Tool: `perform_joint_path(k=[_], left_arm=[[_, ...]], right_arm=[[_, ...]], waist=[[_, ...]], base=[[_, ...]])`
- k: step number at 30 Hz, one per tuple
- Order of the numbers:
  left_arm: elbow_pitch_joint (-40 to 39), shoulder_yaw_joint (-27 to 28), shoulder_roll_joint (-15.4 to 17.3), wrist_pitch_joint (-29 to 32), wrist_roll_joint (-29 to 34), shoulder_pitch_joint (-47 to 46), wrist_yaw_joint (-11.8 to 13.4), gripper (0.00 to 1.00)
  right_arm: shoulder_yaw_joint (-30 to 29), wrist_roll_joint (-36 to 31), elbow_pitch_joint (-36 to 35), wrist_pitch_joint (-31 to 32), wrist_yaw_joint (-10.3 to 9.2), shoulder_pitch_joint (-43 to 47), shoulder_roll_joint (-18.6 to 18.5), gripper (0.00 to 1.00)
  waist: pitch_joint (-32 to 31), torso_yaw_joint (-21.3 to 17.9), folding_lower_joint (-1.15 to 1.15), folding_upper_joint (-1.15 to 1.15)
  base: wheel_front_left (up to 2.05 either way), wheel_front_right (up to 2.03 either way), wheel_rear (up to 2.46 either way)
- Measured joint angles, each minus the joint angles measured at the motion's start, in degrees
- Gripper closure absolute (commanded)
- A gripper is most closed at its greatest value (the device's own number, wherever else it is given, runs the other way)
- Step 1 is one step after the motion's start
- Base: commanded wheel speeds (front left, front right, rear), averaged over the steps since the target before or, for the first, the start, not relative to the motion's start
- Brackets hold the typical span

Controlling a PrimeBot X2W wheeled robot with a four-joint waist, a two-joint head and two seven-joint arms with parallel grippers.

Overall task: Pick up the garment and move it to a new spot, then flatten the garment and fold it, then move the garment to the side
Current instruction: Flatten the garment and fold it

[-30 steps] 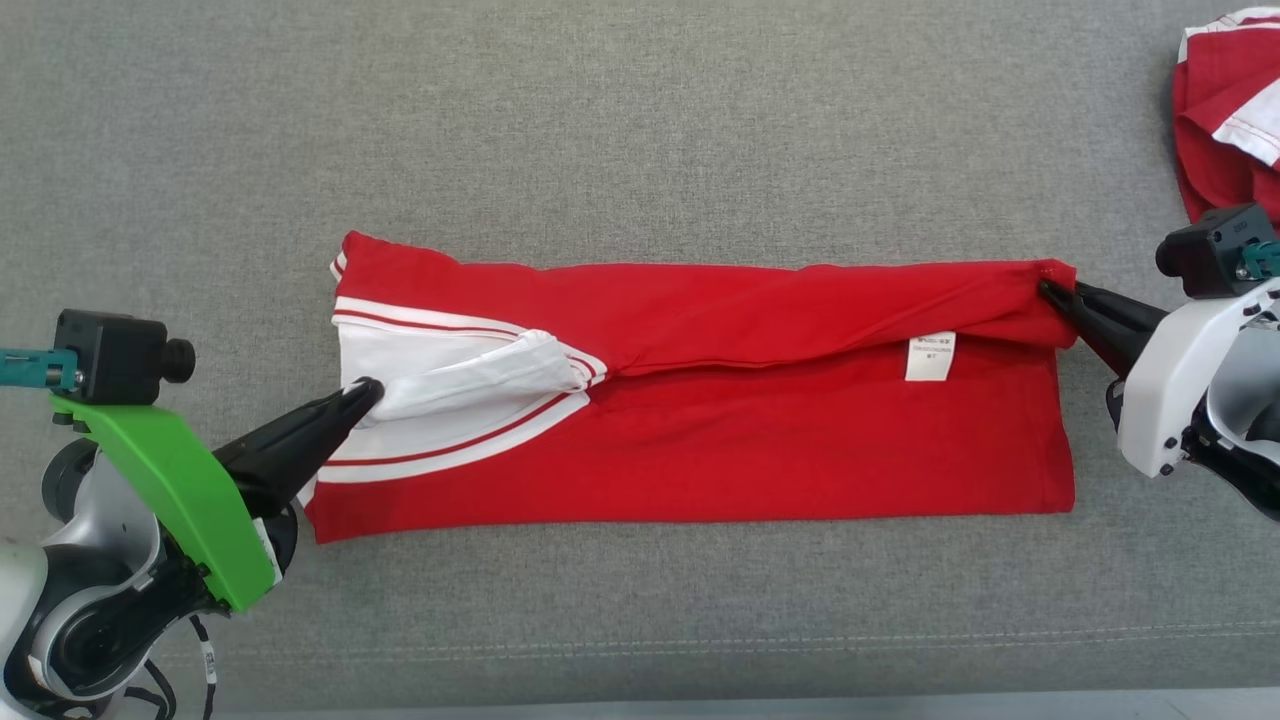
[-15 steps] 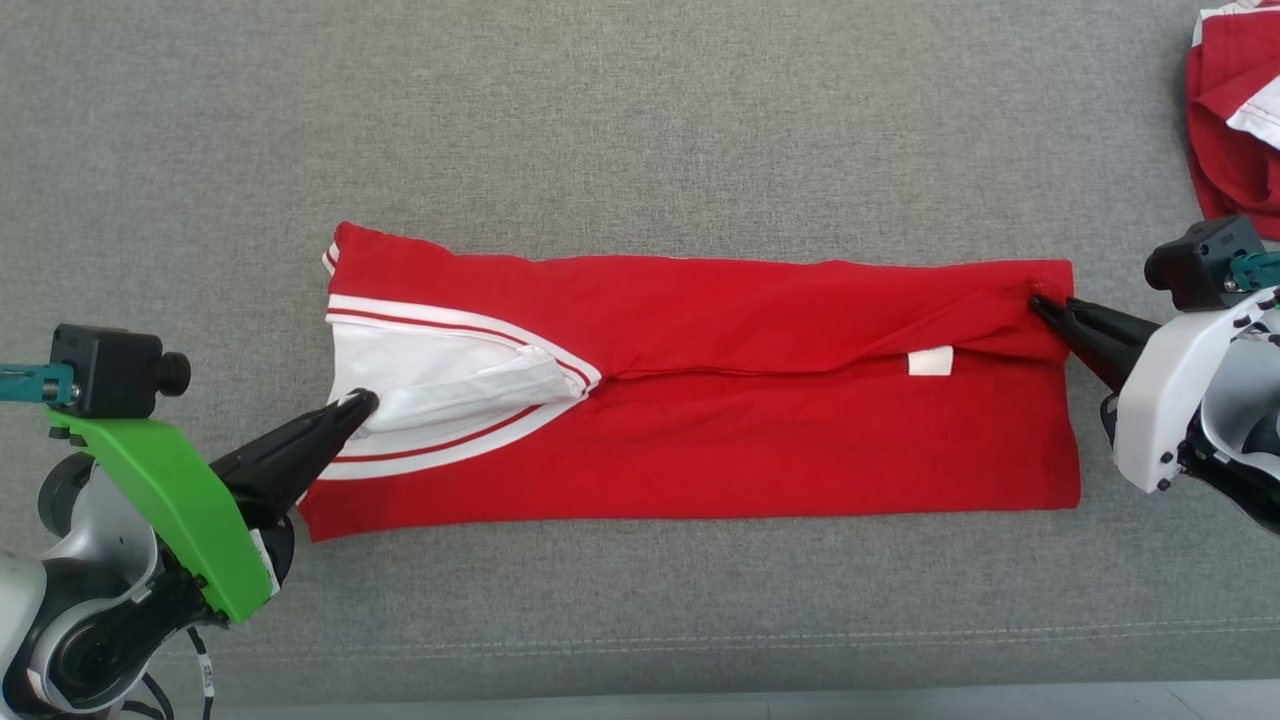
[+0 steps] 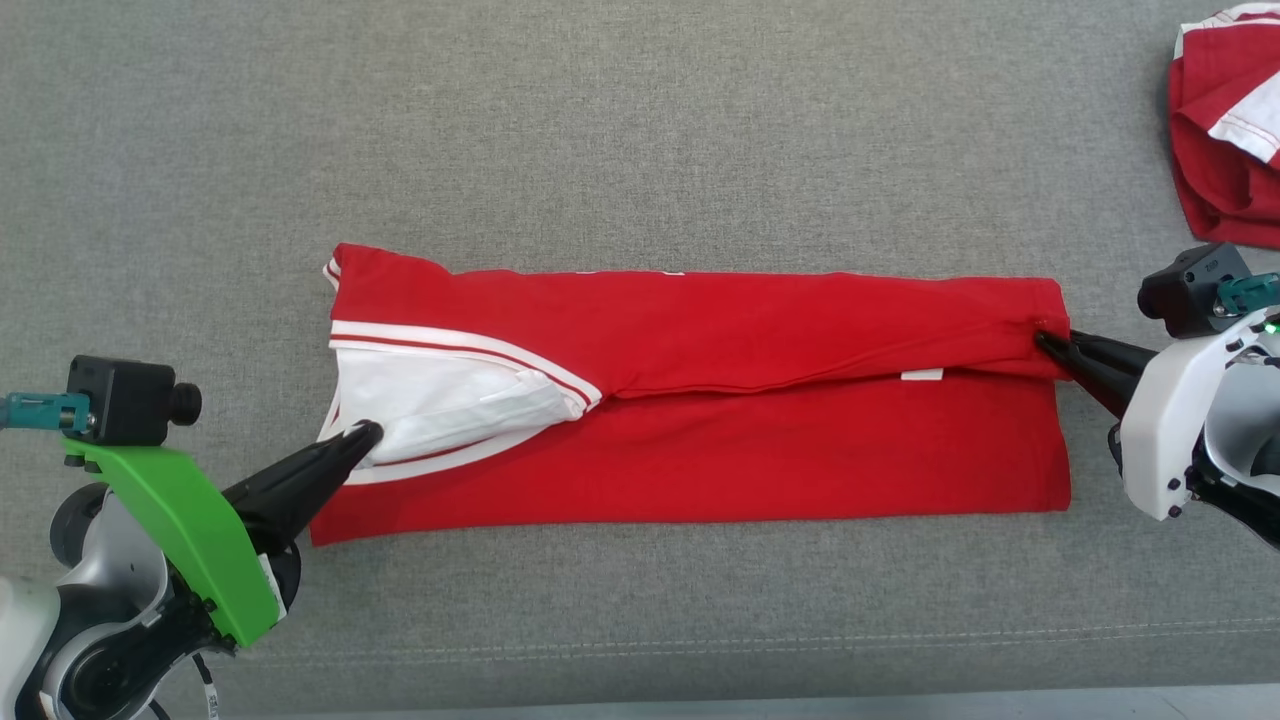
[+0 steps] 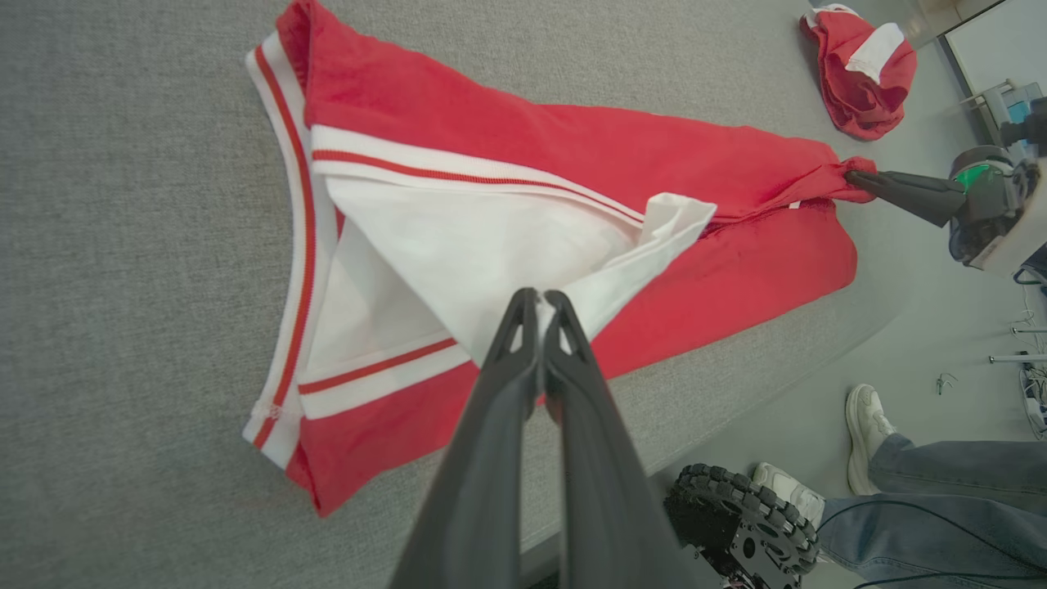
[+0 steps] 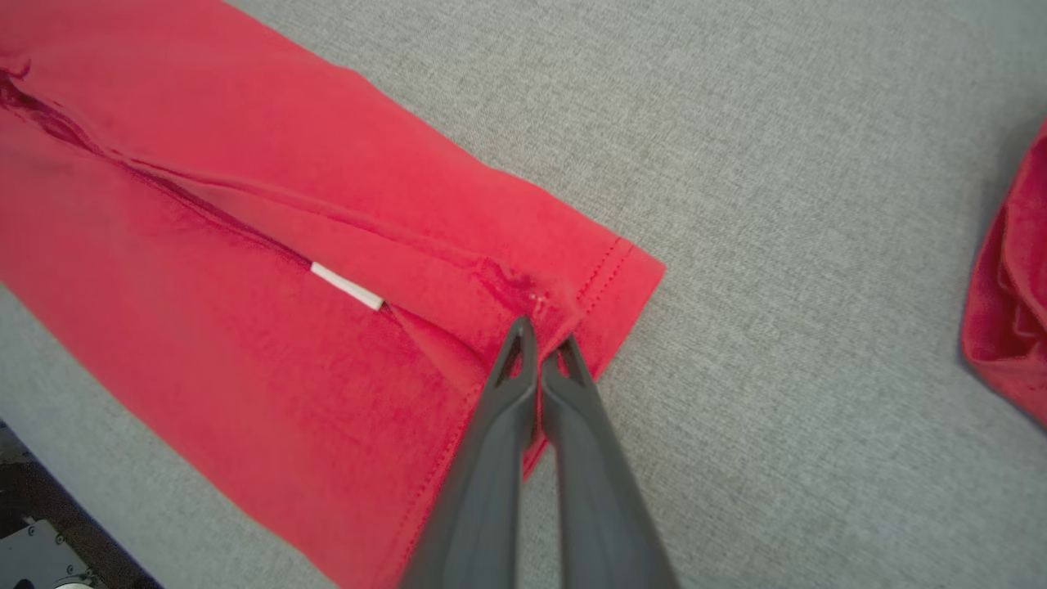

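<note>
Left gripper [image 3: 365, 438]: fingers pressed together, white flap pinched. Garment [image 3: 750, 450] laid lengthwise on grey woven surface [image 3: 640, 120]. Right gripper [image 3: 1045, 342]: red hem corner pinched. Crumpled red cloth [image 3: 1225, 150] far right. Person's shoes [image 4: 863, 413] seen on floor [image 4: 924, 327].

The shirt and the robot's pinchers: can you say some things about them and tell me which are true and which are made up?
1. The left gripper is pinching the shirt at its white end. True.
2. The right gripper is wide open, off the shirt. False: it is shut on the shirt's red edge.
3. The shirt lies on a wooden table. False: it lies on grey fabric.
4. A red and white heap sits at the far right, apart from the shirt. True.
5. A small white tag peeks out near the right gripper. True.
</note>
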Motion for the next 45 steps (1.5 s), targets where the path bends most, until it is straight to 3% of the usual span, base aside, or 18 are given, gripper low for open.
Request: perform_joint_path(k=[2, 4, 5, 8, 10, 11, 18, 32, 36, 38, 43, 45], left_arm=[[-0.07, 0.01, 0.00, 0.00, -0.30, 0.20, 0.04, 0.92], [-0.08, 0.00, 0.00, 0.00, -0.81, 0.38, 0.09, 0.87], [-0.03, 0.01, 0.00, 0.00, -1.35, 0.58, 0.53, 0.83], [0.02, 0.04, -0.05, -0.04, -1.36, 0.77, 0.58, 0.55], [0.02, 0.03, -0.10, -0.04, -1.42, 0.85, 0.65, 0.45], [0.03, 0.02, -0.11, -0.04, -1.42, 0.98, 0.79, 0.24], [0.67, -0.14, -0.08, 0.02, -1.42, 1.96, 1.51, 0.24], [2.48, 0.33, 1.11, 0.22, -1.32, 4.53, 3.03, 0.35], [2.15, 1.36, 0.79, -1.99, -0.88, 4.69, 3.03, 0.32], [1.88, 2.31, 0.81, -4.02, 1.80, 4.69, 3.05, 0.20], [1.76, 3.45, 1.00, -7.90, 6.48, 4.77, 4.55, 0.18], [1.71, 3.07, 0.73, -9.28, 8.50, 4.88, 4.93, 0.07]], right_arm=[[0.19, -0.08, -0.40, 0.40, 0.01, 0.05, -0.27, 0.69], [0.21, -0.25, -0.82, 0.41, 0.09, 0.05, -0.71, 0.10], [0.20, -0.26, -1.18, 0.40, 0.09, 0.05, -0.96, 0.00], [0.20, -0.26, -1.51, 0.78, 0.09, 0.06, -1.21, 0.00], [0.20, -0.26, -1.75, 0.85, 0.09, 0.07, -1.36, 0.00], [0.20, -0.26, -1.87, 0.91, 0.09, 0.08, -1.47, 0.00], [0.73, -0.25, -2.79, 1.55, 0.08, 0.75, -1.98, 0.00], [1.54, 2.22, -4.05, 3.33, 0.32, 4.97, -3.52, 0.00], [-0.32, 3.96, -4.30, 2.26, -1.12, 5.14, -3.47, 0.00], [-1.58, 5.48, -4.22, 1.40, -2.60, 6.04, -3.15, 0.00], [-5.13, 8.68, -3.99, -1.98, -5.93, 8.17, -1.52, 0.00], [-6.43, 10.13, -3.97, -3.35, -7.19, 8.77, -1.04, 0.00]], waist=[[-0.21, 0.00, 0.00, 0.00], [-0.28, -0.02, 0.00, 0.00], [-0.33, -0.05, 0.00, 0.00], [-0.37, -0.13, 0.00, 0.00], [-0.38, -0.21, 0.00, 0.00], [-0.37, -0.26, 0.00, 0.00], [-0.46, -0.71, 0.00, 0.00], [-2.01, -1.64, 0.00, 0.00], [-2.85, -2.01, 0.00, 0.00], [-3.40, -2.14, 0.00, 0.00], [-4.84, -2.40, 0.00, 0.00], [-5.45, -2.45, 0.00, 0.00]], base=[[0.00, 0.00, 0.00], [0.00, 0.00, 0.00], [0.00, 0.00, 0.00], [0.00, 0.00, 0.00], [0.00, 0.00, 0.00], [0.00, 0.00, 0.00], [0.00, 0.00, 0.00], [0.00, 0.00, 0.00], [0.00, 0.00, 0.00], [0.00, 0.00, 0.00], [0.00, 0.00, 0.00], [0.00, 0.00, 0.00]])
